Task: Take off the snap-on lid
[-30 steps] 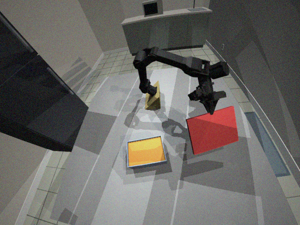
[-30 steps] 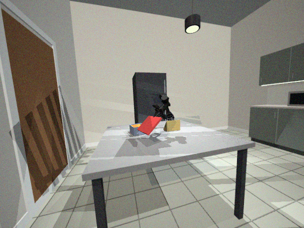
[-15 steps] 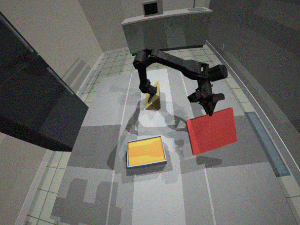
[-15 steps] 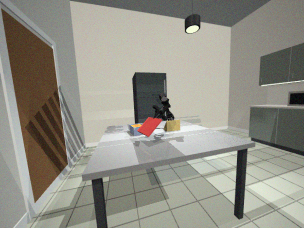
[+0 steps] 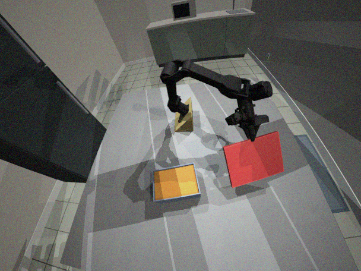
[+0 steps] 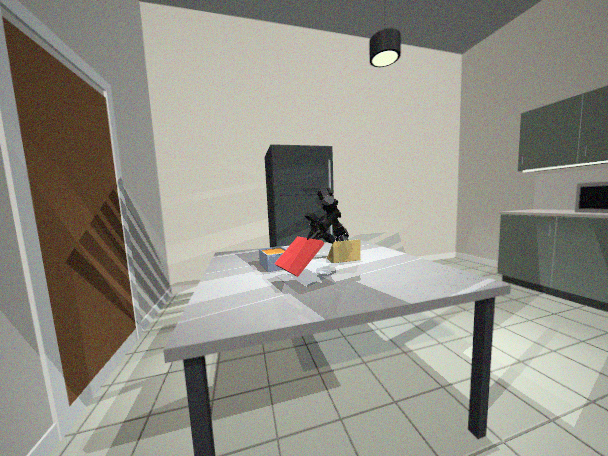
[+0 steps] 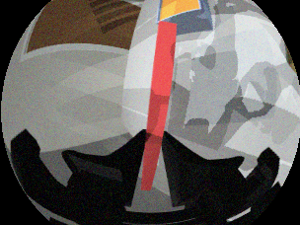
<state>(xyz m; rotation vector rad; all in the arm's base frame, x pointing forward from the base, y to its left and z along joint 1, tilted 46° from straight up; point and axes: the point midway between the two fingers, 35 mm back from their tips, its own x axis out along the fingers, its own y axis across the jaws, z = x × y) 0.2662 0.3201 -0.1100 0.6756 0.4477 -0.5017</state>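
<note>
Dark and glossy, a tall cabinet (image 5: 44, 119) (image 6: 300, 195) fills the left of the top view; in the exterior view it stands behind the table (image 5: 133, 238) (image 6: 350, 315), against a cream wall (image 6: 215, 125). At the far left of the exterior view is a brown door (image 6: 65, 200) in a pale frame, crossed by slanted shadows. The table is grey, with thin white lines and broad bands of light and shade, and stands on dark legs over pale floor tiles (image 5: 136, 71) (image 6: 350, 385). Left of the lower middle in the top view, the blue-rimmed box (image 5: 197, 181) (image 6: 270, 262) (image 7: 192, 25) sits on the table, open, its inside orange. Above it, near the middle, a yellow wedge (image 5: 184, 126) (image 6: 346, 251) stands by the arm's foot. A grey-green counter (image 5: 202, 41) (image 6: 535, 245) runs along the top of that view, and at the right of the exterior one, below wall cupboards. Right of centre in the top view, the gripper (image 5: 252, 139) (image 7: 153, 134) is closed on one edge of the red lid (image 5: 253, 160) (image 6: 300, 256) (image 7: 162, 84), which hangs tilted, off the box and well apart from it.
</note>
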